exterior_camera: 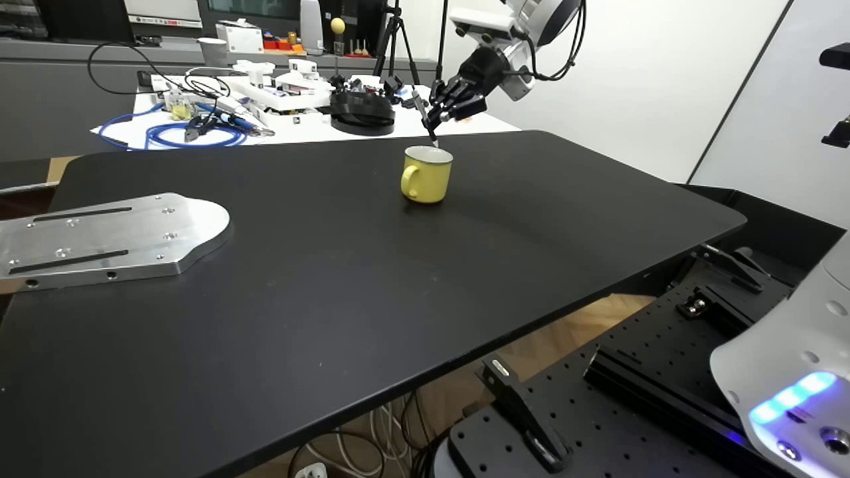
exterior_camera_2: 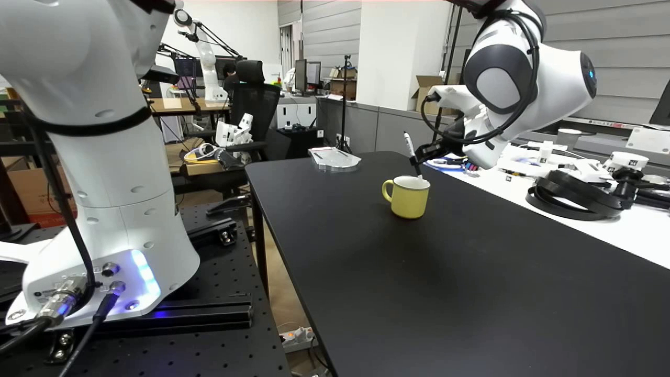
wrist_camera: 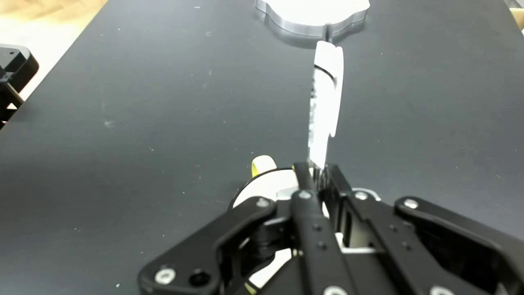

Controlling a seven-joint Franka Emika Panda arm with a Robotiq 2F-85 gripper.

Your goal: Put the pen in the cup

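Nearest my wrist camera is the gripper (wrist_camera: pixel 318 173), pinching the pen (wrist_camera: pixel 322 102) between its fingertips. Left to right in that view, the black table (wrist_camera: pixel 131 131) spreads out to the gripper's left; the yellow cup (exterior_camera_2: pixel 410 199) stands upright below the fingers, showing mostly on their left; a metal plate (wrist_camera: pixel 305 14) lies well beyond the fingertips; and the pen leans, its pale end sticking up above the grip. I judge I'm at the lowering-in step: both exterior views put the pen's lower end at the rim, but whether it's inside I can't tell. Next I should center it over the opening, ease down, then let go.
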